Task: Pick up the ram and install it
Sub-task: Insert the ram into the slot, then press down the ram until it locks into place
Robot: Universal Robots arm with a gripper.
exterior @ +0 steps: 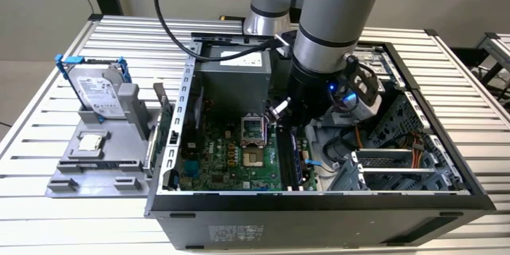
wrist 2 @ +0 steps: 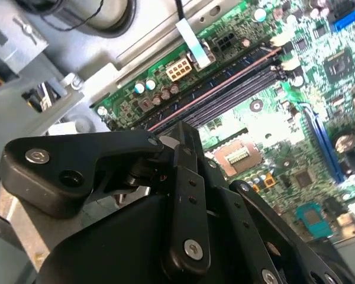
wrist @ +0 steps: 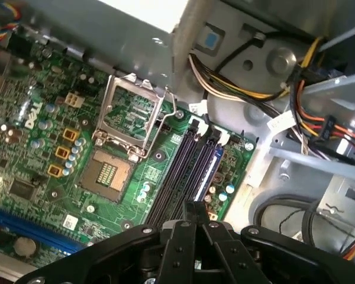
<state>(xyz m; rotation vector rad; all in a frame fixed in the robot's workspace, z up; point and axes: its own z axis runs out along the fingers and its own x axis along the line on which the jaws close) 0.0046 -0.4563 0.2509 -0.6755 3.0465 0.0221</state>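
The claw (wrist: 192,207) is drawn narrow, its 2 fingers (wrist: 183,236) closed almost tip to tip in the first wrist view. In the exterior view the claw (exterior: 291,119) hangs inside the open computer case (exterior: 319,202), low over the memory slots (wrist: 176,171). Its tip sits right at one end of the ram (wrist: 208,168). Whether it nips the stick's top edge or only rests on it cannot be told.

The ram stands on edge in the outermost slot, the 1 nearest the drive cage side of the motherboard (wrist: 77,177), bluish against the dark empty slots beside it. In the exterior view the ram (exterior: 297,154) runs near to far along the exterior view's right of the board.

As a judgement, the stick is light and stiff but fragile. It is a thin board that tolerates force straight down its height and none sideways, and its chips and contact edge should stay untouched. The safe hold is across its 2 flat faces at the bare top edge, near the middle, so that it stays square to the slot.

Well apart, on the bench (exterior: 48,219) at the exterior view's left, a hard drive (exterior: 100,94) stands in a grey fixture.
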